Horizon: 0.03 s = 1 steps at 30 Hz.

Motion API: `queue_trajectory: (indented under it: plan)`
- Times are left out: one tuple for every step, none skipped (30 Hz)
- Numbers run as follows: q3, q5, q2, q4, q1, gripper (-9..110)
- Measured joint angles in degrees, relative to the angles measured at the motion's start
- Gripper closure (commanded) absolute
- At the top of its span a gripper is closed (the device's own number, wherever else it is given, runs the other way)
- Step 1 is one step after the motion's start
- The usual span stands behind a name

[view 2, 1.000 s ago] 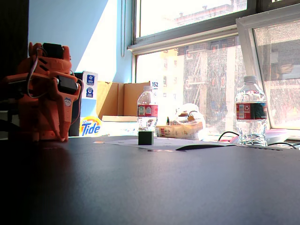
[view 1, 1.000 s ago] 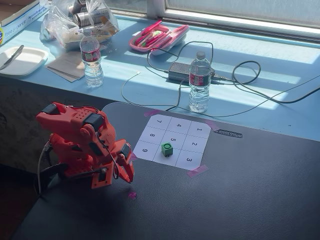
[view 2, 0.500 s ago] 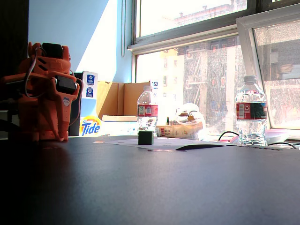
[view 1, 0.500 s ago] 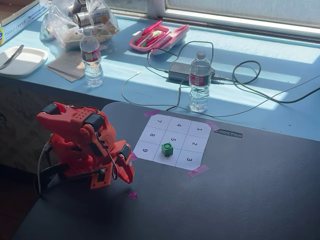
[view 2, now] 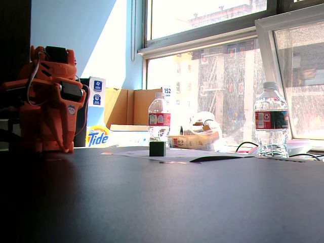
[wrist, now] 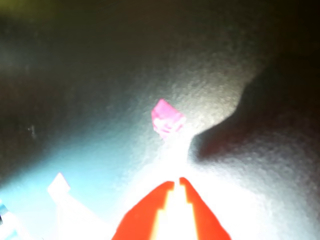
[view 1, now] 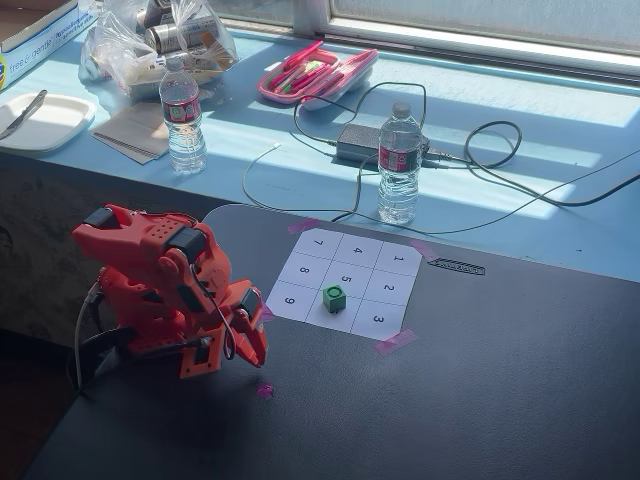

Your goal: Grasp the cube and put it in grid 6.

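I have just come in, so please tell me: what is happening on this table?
An orange robot arm sits folded beside a numbered paper grid. Its end effector holds nothing, with the fingers nearly together over the dark table. The green cube stands untouched on the sheet, about where cells 5 and 6 meet.

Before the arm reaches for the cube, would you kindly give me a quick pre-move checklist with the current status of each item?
1. The cube is in view and free of obstruction: ok.
2. The cube already in grid 6: not ok; it sits in the middle bottom cell, whose number it hides.
3. The gripper is empty: ok; the tips are nearly together with nothing between them.
4. The gripper over the cube: not ok; the wrist view shows only dark table and pink tape.
5. The paper grid is taped flat: ok.
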Motion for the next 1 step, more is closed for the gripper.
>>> queue_trajectory:
  plan:
    - [0.0, 0.0, 0.0, 0.0, 0.0, 101]
